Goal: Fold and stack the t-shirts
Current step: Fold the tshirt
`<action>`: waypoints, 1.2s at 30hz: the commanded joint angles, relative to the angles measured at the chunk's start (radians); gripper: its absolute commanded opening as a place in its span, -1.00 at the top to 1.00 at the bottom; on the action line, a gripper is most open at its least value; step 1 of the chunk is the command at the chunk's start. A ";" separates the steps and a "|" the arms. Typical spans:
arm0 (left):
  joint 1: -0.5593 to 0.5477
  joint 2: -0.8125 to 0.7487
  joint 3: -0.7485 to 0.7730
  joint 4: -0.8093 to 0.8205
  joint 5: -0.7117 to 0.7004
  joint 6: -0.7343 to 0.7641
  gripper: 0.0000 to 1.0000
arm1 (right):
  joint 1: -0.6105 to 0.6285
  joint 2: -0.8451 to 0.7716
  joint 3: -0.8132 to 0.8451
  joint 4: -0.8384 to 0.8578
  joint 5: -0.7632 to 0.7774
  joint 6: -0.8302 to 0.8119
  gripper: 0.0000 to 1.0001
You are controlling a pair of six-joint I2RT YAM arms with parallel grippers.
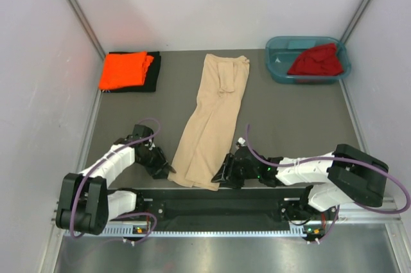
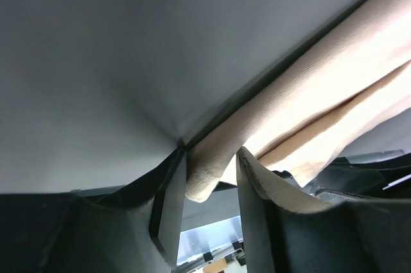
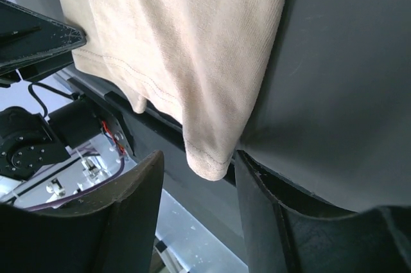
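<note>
Grasping of the near hem: beige t-shirt (image 1: 212, 119) is lying lengthwise-folded on the counter (image 1: 289, 119), left gripper (image 1: 168, 170) is straddling its near-left corner, pinch impossible to tell, right gripper (image 1: 220, 175) is hanging jaws-apart around the near-right corner; next is probably needing both clamped, then carried toward the collar.

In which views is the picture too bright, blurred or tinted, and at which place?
Left wrist view: the beige t-shirt is washed out almost white toward the right edge. Right wrist view: its weave is sharp and evenly lit. Top view: even light, with a red tint on the left wall beside the orange t-shirt.
</note>
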 commanded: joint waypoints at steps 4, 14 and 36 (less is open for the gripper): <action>0.004 -0.023 -0.018 -0.062 -0.046 -0.018 0.18 | 0.015 -0.015 -0.004 0.031 0.020 0.011 0.03; 0.004 -0.034 -0.031 -0.057 -0.040 -0.012 0.30 | 0.017 0.040 -0.054 0.098 0.006 0.031 0.07; -0.003 -0.081 -0.057 -0.040 0.072 -0.002 1.00 | 0.018 -0.039 -0.118 0.084 -0.014 -0.034 1.00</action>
